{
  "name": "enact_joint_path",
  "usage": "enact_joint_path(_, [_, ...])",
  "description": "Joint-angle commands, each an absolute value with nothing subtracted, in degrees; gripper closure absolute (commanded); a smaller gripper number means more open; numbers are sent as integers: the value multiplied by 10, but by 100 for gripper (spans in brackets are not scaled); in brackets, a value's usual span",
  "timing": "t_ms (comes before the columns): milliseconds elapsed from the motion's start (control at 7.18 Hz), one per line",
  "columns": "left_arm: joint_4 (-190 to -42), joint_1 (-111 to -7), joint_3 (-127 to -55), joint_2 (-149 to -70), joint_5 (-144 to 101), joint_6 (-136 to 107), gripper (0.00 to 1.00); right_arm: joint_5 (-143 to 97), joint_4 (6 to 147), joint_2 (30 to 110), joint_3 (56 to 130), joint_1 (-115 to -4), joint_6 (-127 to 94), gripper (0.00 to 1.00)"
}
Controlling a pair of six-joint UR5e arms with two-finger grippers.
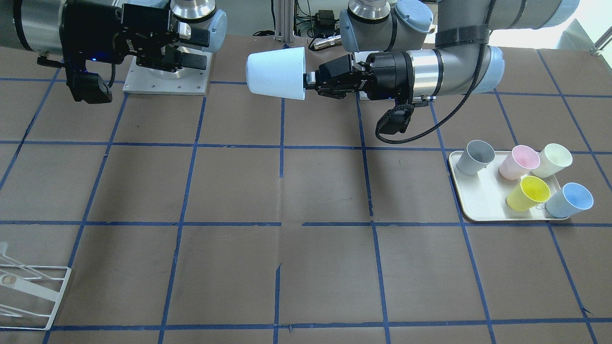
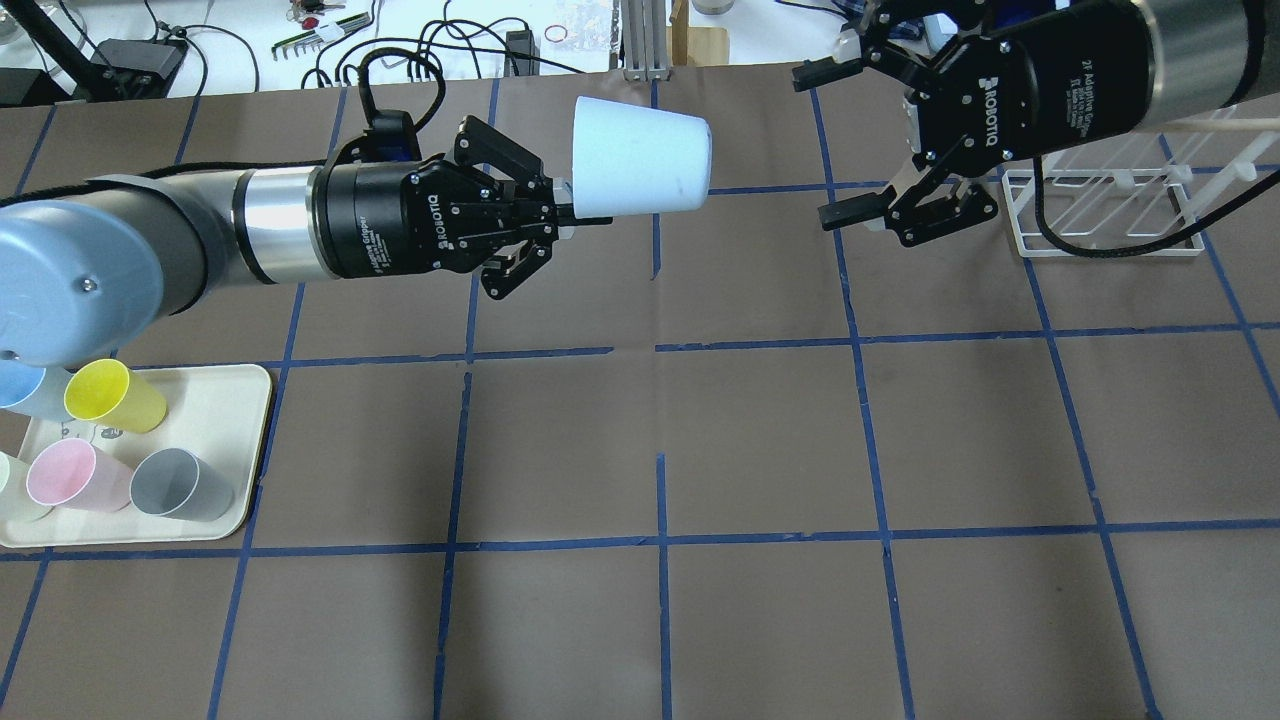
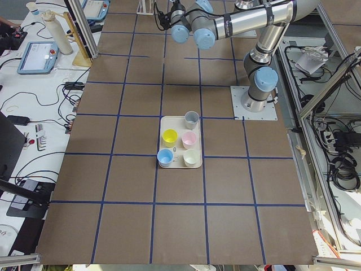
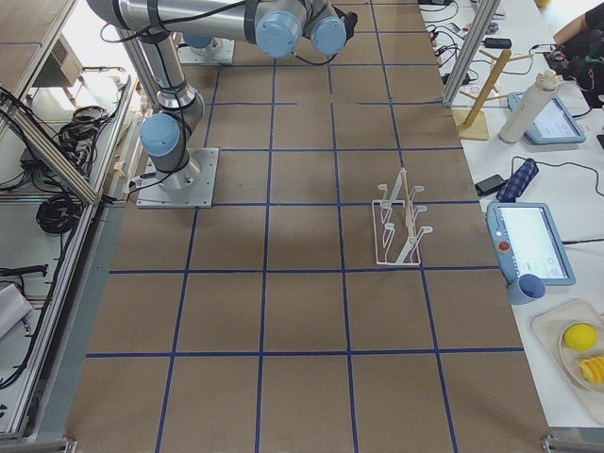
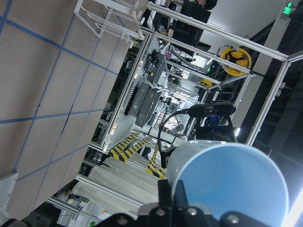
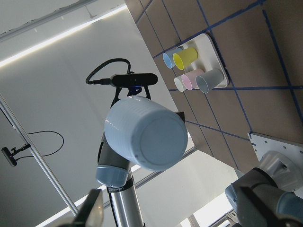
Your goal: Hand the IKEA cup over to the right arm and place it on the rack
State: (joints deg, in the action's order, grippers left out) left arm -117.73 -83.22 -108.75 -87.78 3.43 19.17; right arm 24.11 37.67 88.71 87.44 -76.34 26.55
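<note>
My left gripper (image 2: pixel 572 210) is shut on the rim of the pale blue IKEA cup (image 2: pixel 640 170) and holds it on its side, high above the table, base pointing to my right gripper. It also shows in the front view (image 1: pixel 277 72), the left wrist view (image 5: pixel 232 184) and the right wrist view (image 6: pixel 147 135). My right gripper (image 2: pixel 815 145) is open and empty, a short gap from the cup's base, jaws facing it. The white wire rack (image 2: pixel 1100 215) stands on the table just beyond the right gripper and shows in the front view (image 1: pixel 33 296).
A cream tray (image 2: pixel 225 400) at the left front holds a second blue cup (image 1: pixel 571 199), a yellow cup (image 1: pixel 528 192), a pink cup (image 1: pixel 519 162), a grey cup (image 1: pixel 474 157) and a pale cup (image 1: pixel 552 160). Brown table with blue tape grid.
</note>
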Motion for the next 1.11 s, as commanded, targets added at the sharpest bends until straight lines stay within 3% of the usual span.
enact_joint_path(0, [-1180,-840,-1105,-871,2,164,100,229,371,877,875,-788,255,0])
enact_joint_path(975, [-1182,-859,-1115,-867,-15,161,100,178,380,860,882,-825,260,0])
